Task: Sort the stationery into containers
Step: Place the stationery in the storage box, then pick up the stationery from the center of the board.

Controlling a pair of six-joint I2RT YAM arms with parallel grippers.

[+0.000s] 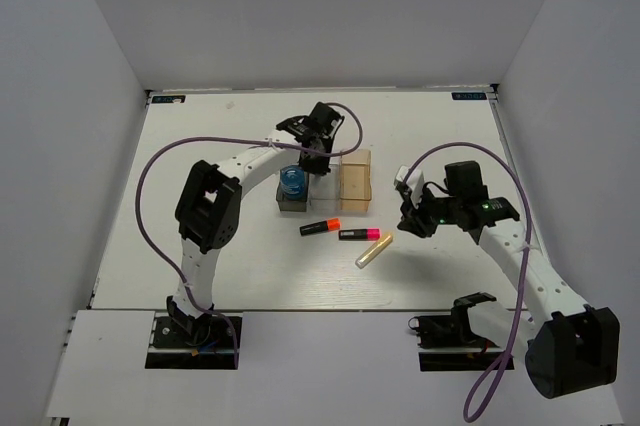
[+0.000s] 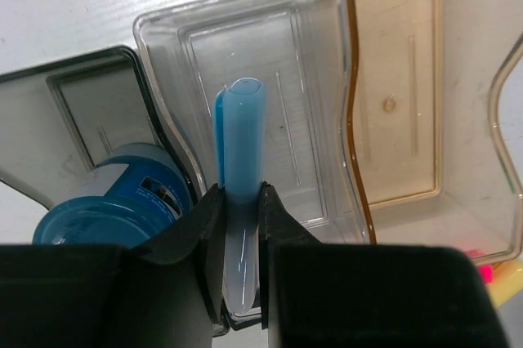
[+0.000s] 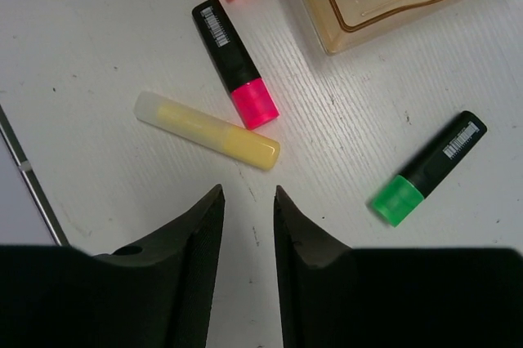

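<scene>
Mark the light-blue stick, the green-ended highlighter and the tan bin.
light-blue stick [image 2: 243, 131], left wrist view, middle of its shaft.
green-ended highlighter [image 3: 433, 164], right wrist view, black barrel.
tan bin [image 2: 400, 152], left wrist view, bare floor inside.

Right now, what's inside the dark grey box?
A blue roll sits in the dark grey box. The rest of its floor looks bare, but the roll and the left gripper hide the near part.
</scene>
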